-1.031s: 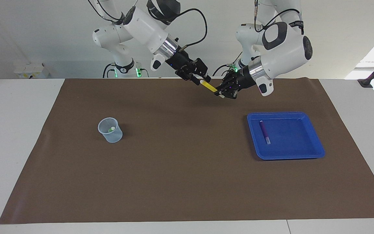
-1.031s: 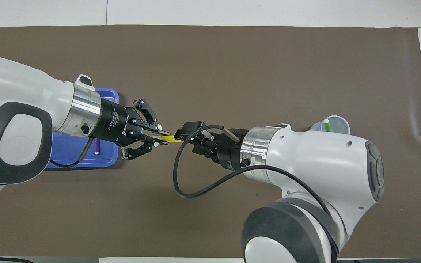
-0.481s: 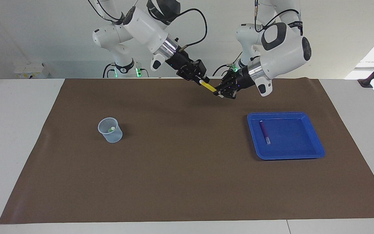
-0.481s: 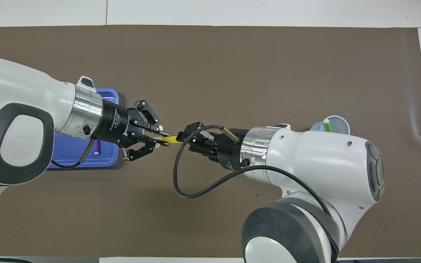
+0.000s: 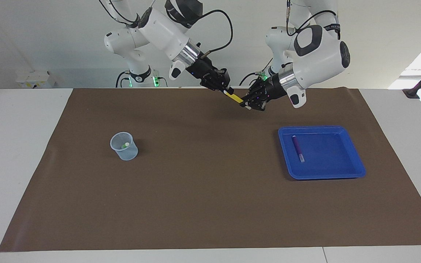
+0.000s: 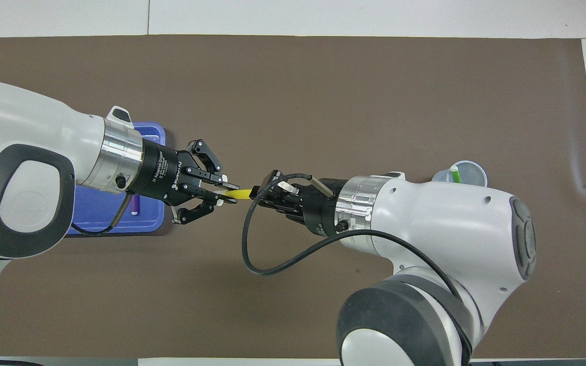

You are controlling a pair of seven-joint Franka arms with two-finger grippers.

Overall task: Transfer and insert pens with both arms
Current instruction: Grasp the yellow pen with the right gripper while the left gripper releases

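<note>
Counter: you have a white counter covered by a large brown mat; the arms enter from the robots' edge.
Blue tray: a shallow blue plastic tray lies on the mat toward the left arm's end, with the purple marker pen flat inside it, near the tray wall that faces the counter's middle.
Cup: a small clear plastic cup stands toward the right arm's end and holds the green marker pen, leaning on its rim.
Left end effector: clamped on one end of the yellow marker pen, in the air over the middle of the mat.
Right end effector: fingertips together on the pen's other end, so you have both arms holding it at once.
Handling: you should expect a light, stiff, smooth-barrelled pen that may pivot in a tip grip; hold it on the barrel, clear of the end to be inserted.
Obstacles: nothing stands between the pen and the cup; mind the right arm's black cable and the green pen already occupying the cup.
</note>
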